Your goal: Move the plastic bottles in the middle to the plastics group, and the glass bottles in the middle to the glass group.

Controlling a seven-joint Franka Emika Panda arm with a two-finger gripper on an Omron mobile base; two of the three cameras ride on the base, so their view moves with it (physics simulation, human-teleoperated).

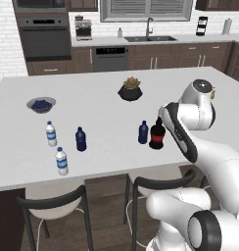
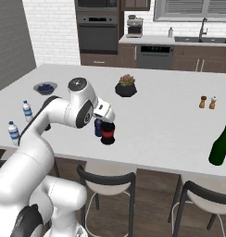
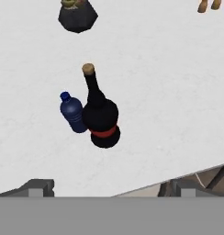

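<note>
A squat black glass bottle (image 1: 157, 136) (image 2: 108, 135) (image 3: 101, 120) with a red label band stands mid-counter near the front edge. A small navy plastic bottle (image 1: 143, 132) (image 2: 98, 128) (image 3: 73, 113) stands touching or nearly touching its left side. My gripper (image 3: 111, 186) hangs above and just in front of the pair, open and holding nothing. On the left stand two clear blue-labelled water bottles (image 1: 51, 133) (image 1: 61, 161) and another navy bottle (image 1: 81, 139). A tall green glass bottle (image 2: 220, 146) stands at the far right.
A bowl of blueberries (image 1: 41, 104) sits at the back left. A dark potted plant (image 1: 130, 89) (image 3: 77, 14) stands behind the middle pair. Salt and pepper shakers (image 2: 207, 102) are to the right. Three chairs (image 1: 160, 184) are tucked under the counter's front edge.
</note>
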